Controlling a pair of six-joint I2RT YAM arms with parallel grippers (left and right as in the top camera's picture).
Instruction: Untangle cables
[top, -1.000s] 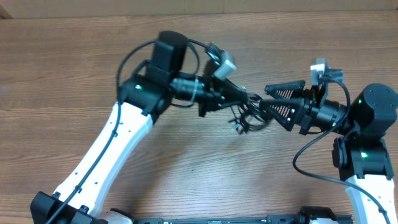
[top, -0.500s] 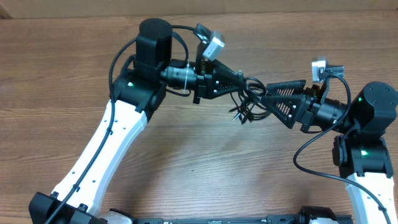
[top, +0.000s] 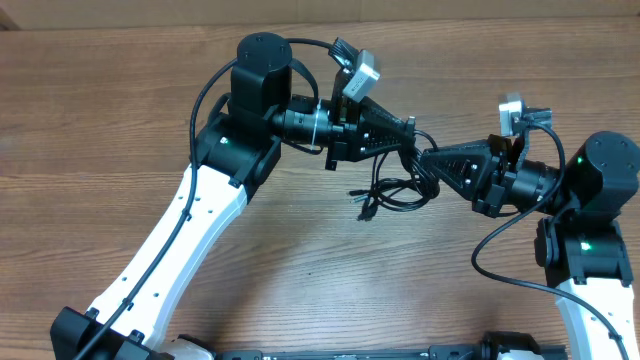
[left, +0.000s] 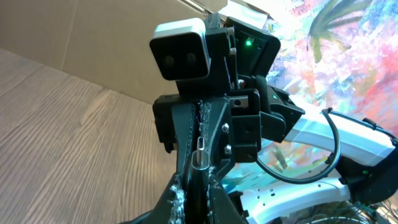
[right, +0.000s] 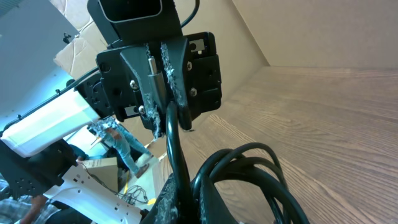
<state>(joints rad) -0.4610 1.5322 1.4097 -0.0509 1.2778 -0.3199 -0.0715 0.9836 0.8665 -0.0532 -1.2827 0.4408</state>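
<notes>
While both arms are brought tip to tip near the table's (top: 100, 120) centre, the cables (top: 395, 190) are pinched from both sides: the left gripper (top: 410, 135) is clamped on a metal-tipped plug end, and the right gripper (top: 425, 158), at its 4 o'clock, is closed on a cord. Loose loops are seen at 6 o'clock.

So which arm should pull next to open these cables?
Probably left. Both jaws are shut on the cables; the left arm has wide table behind to draw back, the right arm is folded near its base.
</notes>
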